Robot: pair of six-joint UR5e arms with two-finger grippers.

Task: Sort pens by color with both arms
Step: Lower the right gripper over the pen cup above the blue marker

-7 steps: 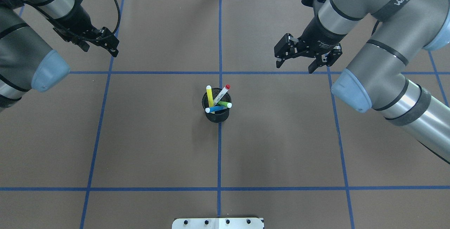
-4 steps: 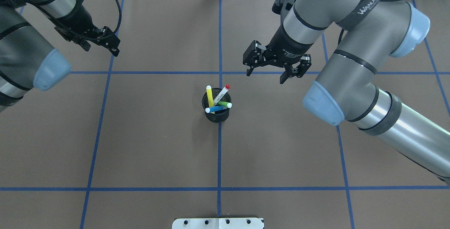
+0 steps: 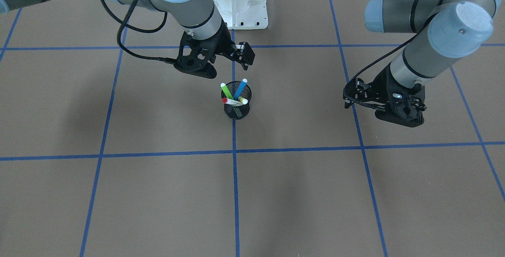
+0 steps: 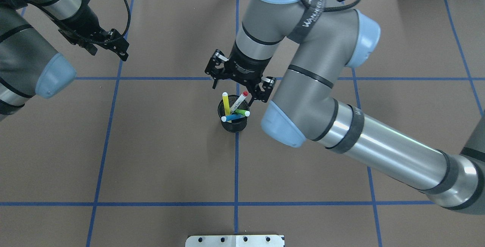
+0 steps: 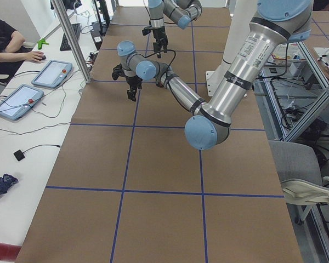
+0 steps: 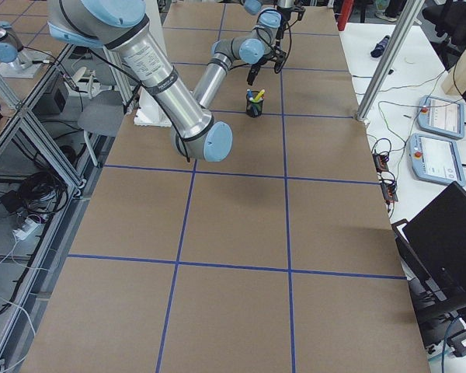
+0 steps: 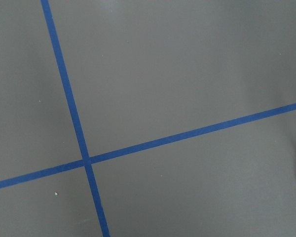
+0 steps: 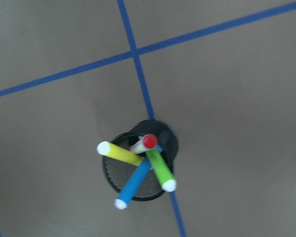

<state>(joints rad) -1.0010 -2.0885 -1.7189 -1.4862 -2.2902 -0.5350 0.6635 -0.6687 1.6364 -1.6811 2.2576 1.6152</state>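
Four pens stand in a black mesh cup [image 4: 234, 125] at the table's centre: a yellow pen [image 4: 226, 103], a white pen with a red cap [image 4: 240, 100], a green pen [image 4: 242, 112] and a blue pen [image 4: 232, 118]. My right gripper [image 4: 238, 90] hangs open just above and behind the cup, with nothing between its fingers. The right wrist view looks straight down on the cup [image 8: 113, 178], the yellow pen [image 8: 121, 154], the blue pen [image 8: 135, 182], the green pen [image 8: 160, 170] and the red cap [image 8: 149, 141]. My left gripper [image 4: 108, 53] hovers open and empty at the far left.
Blue tape lines [image 4: 236, 163] divide the brown table cover into squares. The white base pedestal [image 3: 241, 6] stands behind the cup in the front-facing view. A metal plate [image 4: 235, 240] sits at the near edge. A person's arm [image 5: 13, 52] rests by tablets [image 5: 52, 73] on a side table.
My right arm has swung left across the table, from the far right to just above the cup, its gripper still open. The left arm and the pens have not moved.
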